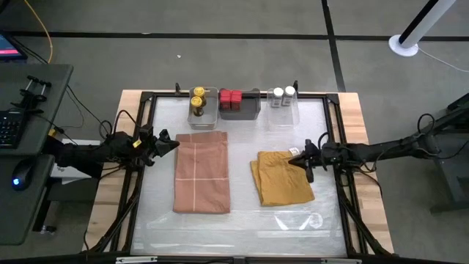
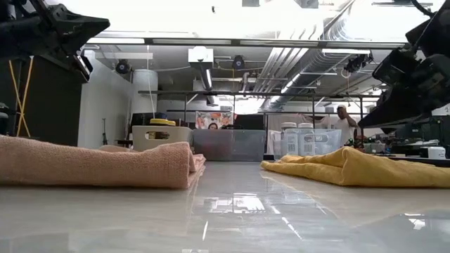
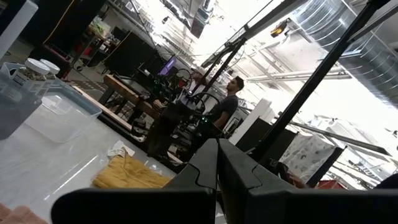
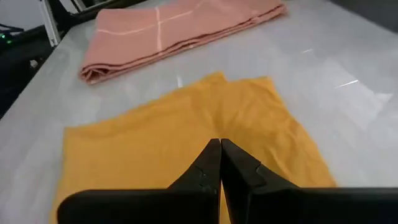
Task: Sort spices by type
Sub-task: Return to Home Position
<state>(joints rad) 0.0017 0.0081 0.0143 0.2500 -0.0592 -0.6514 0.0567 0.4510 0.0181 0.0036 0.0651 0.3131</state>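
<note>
At the far edge of the table (image 1: 242, 220) we see paired yellow-lidded dark jars (image 1: 198, 96), red boxy tins (image 1: 230, 97) and clear white-topped shakers (image 1: 283, 93), while left gripper (image 1: 170, 141) and right gripper (image 1: 300, 158) are closed, empty.

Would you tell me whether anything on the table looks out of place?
Little stands out: the spices sit paired by type in three bins at the far edge. Only the mustard cloth lies slightly askew, unlike the straighter pink cloth.
</note>
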